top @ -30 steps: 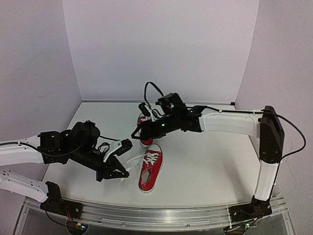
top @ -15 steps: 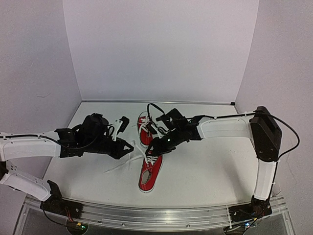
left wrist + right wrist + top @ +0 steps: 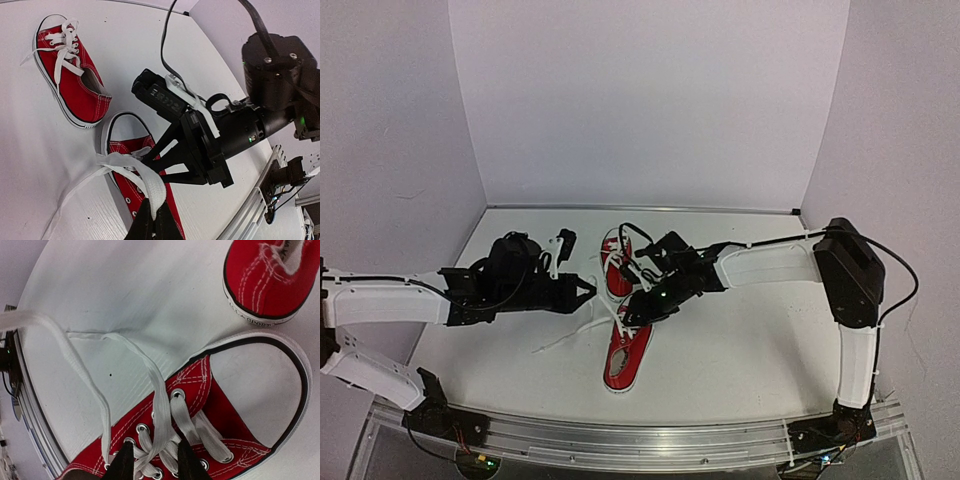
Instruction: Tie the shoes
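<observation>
My left claw (image 3: 152, 227) clamps one lace (image 3: 150, 182), bottom centre. My right claw (image 3: 152, 462), jaws apart, straddles the other strand (image 3: 159, 405), which runs upper-left.

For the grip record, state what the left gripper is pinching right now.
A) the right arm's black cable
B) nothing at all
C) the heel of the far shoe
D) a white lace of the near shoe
D: in the left wrist view the left gripper is shut on the flat white lace, which runs back to the near shoe.
</observation>
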